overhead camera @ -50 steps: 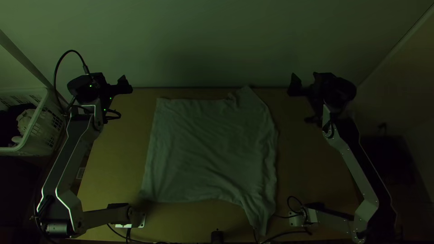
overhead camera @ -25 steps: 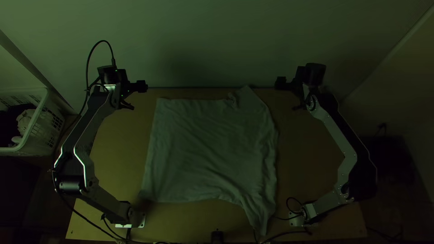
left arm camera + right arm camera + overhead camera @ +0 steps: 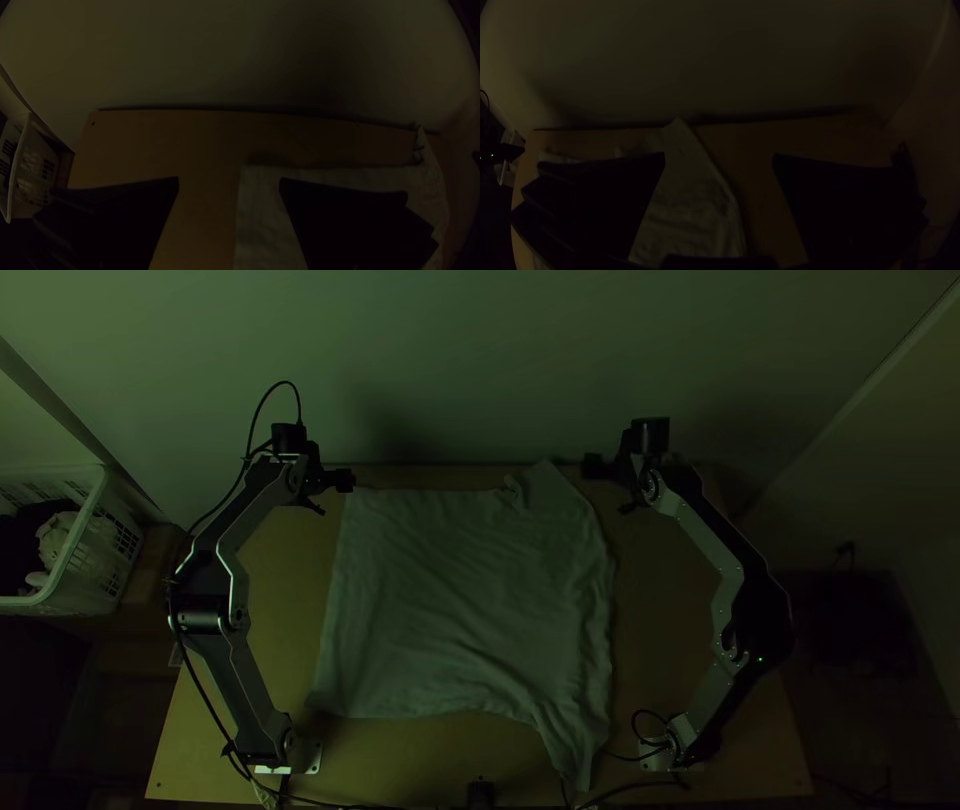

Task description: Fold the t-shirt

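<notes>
Wooden table (image 3: pixel 400 760) bears a t-shirt (image 3: pixel 465 600), basket (image 3: pixel 92 582) beside it.

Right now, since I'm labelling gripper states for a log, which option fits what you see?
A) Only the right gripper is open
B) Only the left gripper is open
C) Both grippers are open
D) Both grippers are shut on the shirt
C: the left gripper and the right gripper each have their two black fingers spread wide apart.
</notes>
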Available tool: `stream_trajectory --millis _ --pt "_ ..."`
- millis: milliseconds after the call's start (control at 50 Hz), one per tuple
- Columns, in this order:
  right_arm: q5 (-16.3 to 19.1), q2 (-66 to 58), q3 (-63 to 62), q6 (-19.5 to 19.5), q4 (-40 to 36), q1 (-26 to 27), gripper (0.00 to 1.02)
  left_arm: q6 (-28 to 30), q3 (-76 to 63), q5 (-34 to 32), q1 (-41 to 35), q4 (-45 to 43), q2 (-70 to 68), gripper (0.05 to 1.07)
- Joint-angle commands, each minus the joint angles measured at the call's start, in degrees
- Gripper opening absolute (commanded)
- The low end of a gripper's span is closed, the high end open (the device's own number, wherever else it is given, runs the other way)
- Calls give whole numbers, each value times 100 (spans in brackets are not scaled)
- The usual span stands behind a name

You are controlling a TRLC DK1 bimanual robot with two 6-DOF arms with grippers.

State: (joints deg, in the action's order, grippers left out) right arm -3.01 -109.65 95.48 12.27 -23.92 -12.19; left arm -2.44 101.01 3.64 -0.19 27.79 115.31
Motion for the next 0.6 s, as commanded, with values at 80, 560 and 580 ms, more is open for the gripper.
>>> stream_trajectory --millis 80,560,580 --pt "10 -619 691 302 -614 -117 99 -152 569 -39 -52 104 642 101" --pt "10 -1147 955 469 -631 -91 98 -64 1377 67 -192 420 1547 92" --pt "10 -1164 955 469 -631 -91 98 -46 1377 67 -201 429 1565 92"
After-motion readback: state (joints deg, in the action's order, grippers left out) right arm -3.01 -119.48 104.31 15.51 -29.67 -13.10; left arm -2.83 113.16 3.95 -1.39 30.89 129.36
